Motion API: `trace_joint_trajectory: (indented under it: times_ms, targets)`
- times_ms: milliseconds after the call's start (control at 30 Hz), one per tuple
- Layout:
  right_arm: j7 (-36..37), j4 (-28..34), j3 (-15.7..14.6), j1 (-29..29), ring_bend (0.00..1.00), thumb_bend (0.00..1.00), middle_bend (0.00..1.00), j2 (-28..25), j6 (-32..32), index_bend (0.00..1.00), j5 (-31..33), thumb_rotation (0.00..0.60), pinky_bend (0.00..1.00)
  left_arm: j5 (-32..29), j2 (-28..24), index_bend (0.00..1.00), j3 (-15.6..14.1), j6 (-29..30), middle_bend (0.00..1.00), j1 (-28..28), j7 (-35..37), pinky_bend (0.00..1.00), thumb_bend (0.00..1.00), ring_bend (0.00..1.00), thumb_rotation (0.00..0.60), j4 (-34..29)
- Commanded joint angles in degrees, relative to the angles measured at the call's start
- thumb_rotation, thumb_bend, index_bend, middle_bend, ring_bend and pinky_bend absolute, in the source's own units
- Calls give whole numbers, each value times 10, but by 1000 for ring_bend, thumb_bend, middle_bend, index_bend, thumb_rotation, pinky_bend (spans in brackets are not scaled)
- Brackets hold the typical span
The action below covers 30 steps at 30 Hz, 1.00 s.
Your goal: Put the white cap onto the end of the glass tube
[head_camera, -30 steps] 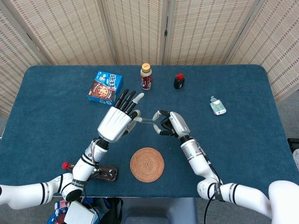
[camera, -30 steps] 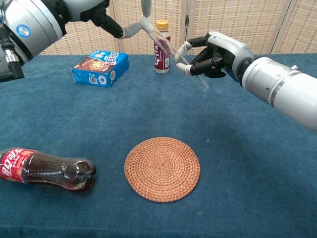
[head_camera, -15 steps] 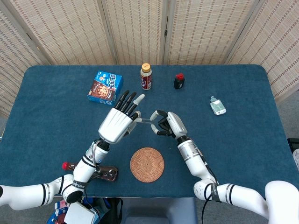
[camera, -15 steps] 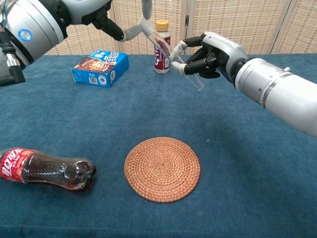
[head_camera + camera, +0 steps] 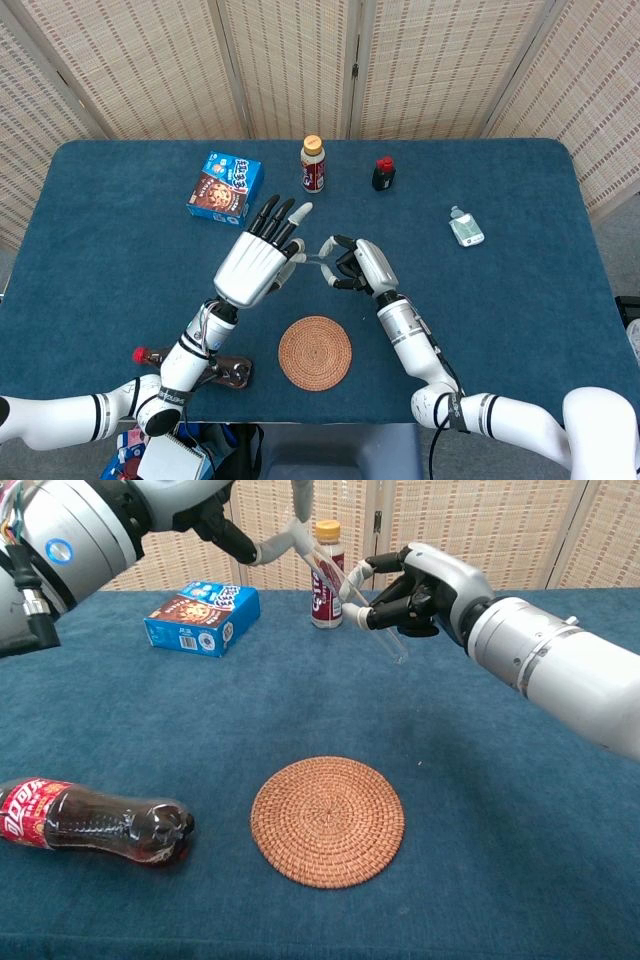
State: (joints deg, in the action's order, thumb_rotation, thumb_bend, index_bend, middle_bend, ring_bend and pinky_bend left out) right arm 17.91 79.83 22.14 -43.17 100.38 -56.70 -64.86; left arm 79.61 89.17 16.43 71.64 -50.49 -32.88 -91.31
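Above the blue felt table [image 5: 520,810], the right hand [image 5: 418,586] grips a clear, slanted glass tube [image 5: 385,636]. Left hand [image 5: 256,262], fingers spread, meets the tube's upper end; whether it pinches the white cap cannot be told. Round woven coaster [image 5: 327,821] lies below.

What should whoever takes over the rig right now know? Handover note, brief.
Right robot hand: holds the glass tube in mid-air, tilted, above the table.
Left robot hand: raised at the tube's upper end, fingers mostly extended. White cap appears to be at its fingertips by the tube end; whether it is seated cannot be told.
Done: both parts lifted and brought together.
Left: confirm the cap is pushed on fully.
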Motion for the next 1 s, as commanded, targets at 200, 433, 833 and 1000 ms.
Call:
trace_joint_trajectory:
  times_ms: [200, 433, 833, 1000]
  targets:
    - [-14, -3, -6, 0, 1000, 644, 1000, -10, 10, 914, 2, 600, 1000, -14, -8, 291, 1, -6, 76, 5, 2, 0, 457, 0, 600, -5]
    - [-53, 4, -20, 0, 1000, 656, 1000, -52, 42, 915, 10, 600, 1000, -50, -34, 50, 3, -21, 49, 21, 23, 0, 390, 0, 600, -26]
    - [-175, 8, -39, -46, 1000, 658, 1000, -116, 129, 925, 71, 600, 1000, -95, -91, 21, -7, -38, 34, 53, 54, 0, 388, 0, 600, -12]
    - [-215, -27, -49, -71, 1000, 659, 1000, -91, 145, 925, 103, 600, 1000, -105, -105, 20, -14, -38, 34, 68, 68, 0, 389, 0, 600, 9]
